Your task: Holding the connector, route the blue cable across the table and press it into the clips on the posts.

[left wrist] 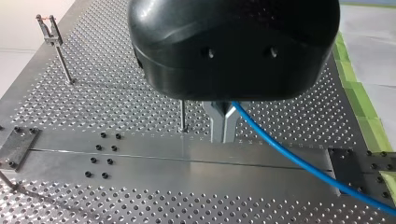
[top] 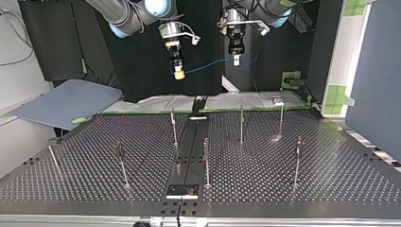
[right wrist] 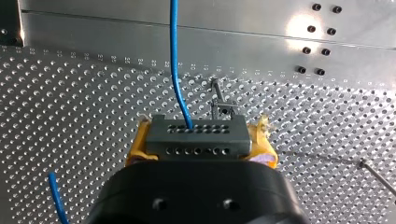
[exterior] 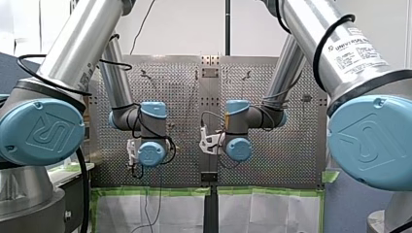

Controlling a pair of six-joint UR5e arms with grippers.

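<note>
Right gripper (right wrist: pixel 201 136) yellow pads (right wrist: pixel 134 151) clamp connector (right wrist: pixel 196 140); blue cable (right wrist: pixel 175 70) runs straight ahead from connector to left gripper (left wrist: pixel 223 125), fingers narrow, pinching it. Clip post (right wrist: pixel 217 95) beside cable.

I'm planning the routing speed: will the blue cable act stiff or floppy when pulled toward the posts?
Probably floppy yet slightly springy: the blue cable sags in a smooth curve between my right gripper and my left gripper. Likely light: it is thin and leaves the connector in a gentle bend, unkinked.
</note>
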